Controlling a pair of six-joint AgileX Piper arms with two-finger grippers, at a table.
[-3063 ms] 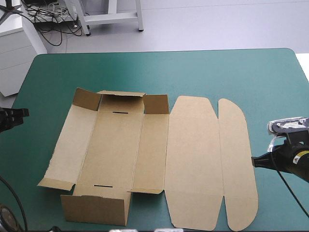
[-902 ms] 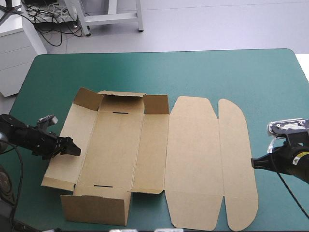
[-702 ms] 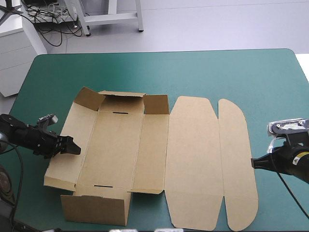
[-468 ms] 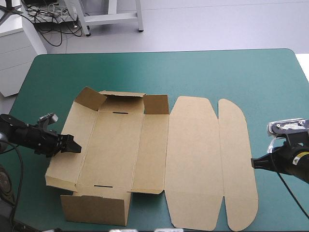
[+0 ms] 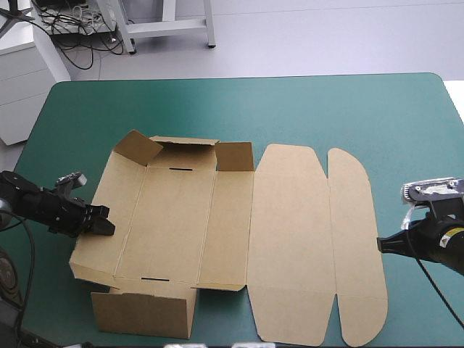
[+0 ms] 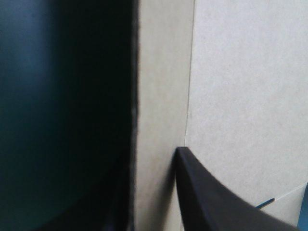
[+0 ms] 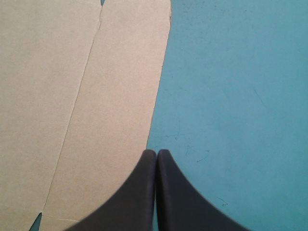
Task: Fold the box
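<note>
At the box's (image 5: 177,217) left edge, we see the left gripper (image 5: 101,227) closing on the outer side panel (image 5: 116,203). The board is between its black fingers (image 6: 216,202), and the panel is tilted a little off the teal-green cover (image 5: 348,109). The box sits mid-table, mostly flat. We judge the work early: the near end wall (image 5: 145,312) stands and the far end flaps (image 5: 185,153) are half raised, while the lid (image 5: 290,239) lies flat. At the box's right edge, the right gripper (image 5: 380,244) rests empty, fingers together.
</note>
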